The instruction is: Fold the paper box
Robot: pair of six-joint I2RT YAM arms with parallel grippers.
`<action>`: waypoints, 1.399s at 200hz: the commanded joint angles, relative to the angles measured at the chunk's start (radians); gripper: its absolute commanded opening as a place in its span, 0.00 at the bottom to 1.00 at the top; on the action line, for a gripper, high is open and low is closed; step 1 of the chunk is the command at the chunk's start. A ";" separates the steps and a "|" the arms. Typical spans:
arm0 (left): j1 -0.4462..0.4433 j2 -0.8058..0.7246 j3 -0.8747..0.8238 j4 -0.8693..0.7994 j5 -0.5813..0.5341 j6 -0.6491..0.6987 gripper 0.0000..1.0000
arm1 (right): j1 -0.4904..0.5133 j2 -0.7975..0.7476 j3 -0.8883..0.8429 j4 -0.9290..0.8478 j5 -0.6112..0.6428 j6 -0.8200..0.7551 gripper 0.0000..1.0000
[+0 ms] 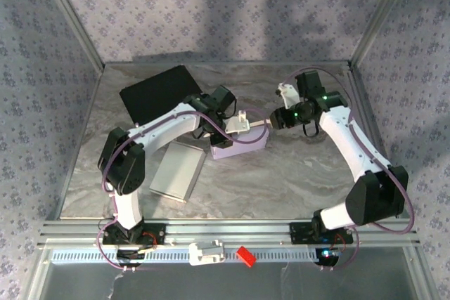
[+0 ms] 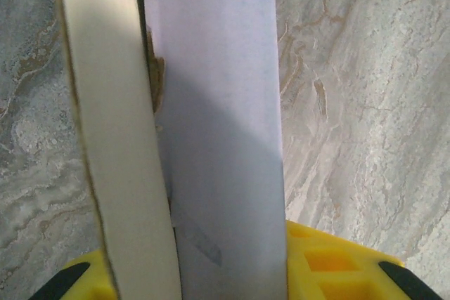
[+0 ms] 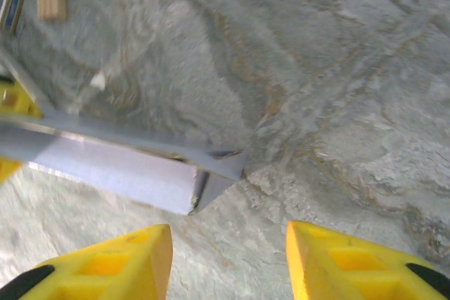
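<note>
With the left tool clenched on a wall of the lavender paper box mid-surface, and the right tool gaping empty beside its corner, that unheld side could spring back unfolded

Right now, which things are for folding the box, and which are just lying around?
For the job: box, left gripper, right gripper.
Lying around: black sheet, grey sheet, red block.
</note>
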 commanded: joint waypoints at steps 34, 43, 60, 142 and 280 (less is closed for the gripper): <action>0.013 -0.030 -0.009 -0.067 0.070 0.058 0.27 | 0.045 0.081 0.067 -0.056 0.053 -0.192 0.52; 0.014 -0.032 -0.011 -0.066 0.068 0.058 0.27 | 0.043 0.093 0.072 -0.054 0.057 -0.198 0.52; 0.016 -0.031 -0.010 -0.064 0.069 0.057 0.27 | 0.045 0.115 0.085 -0.055 0.043 -0.214 0.53; 0.018 -0.021 0.000 -0.058 0.072 0.050 0.27 | 0.050 0.165 0.112 -0.066 -0.002 -0.217 0.41; 0.019 -0.007 0.020 -0.055 0.073 0.039 0.28 | 0.073 0.137 0.085 -0.084 0.027 -0.193 0.25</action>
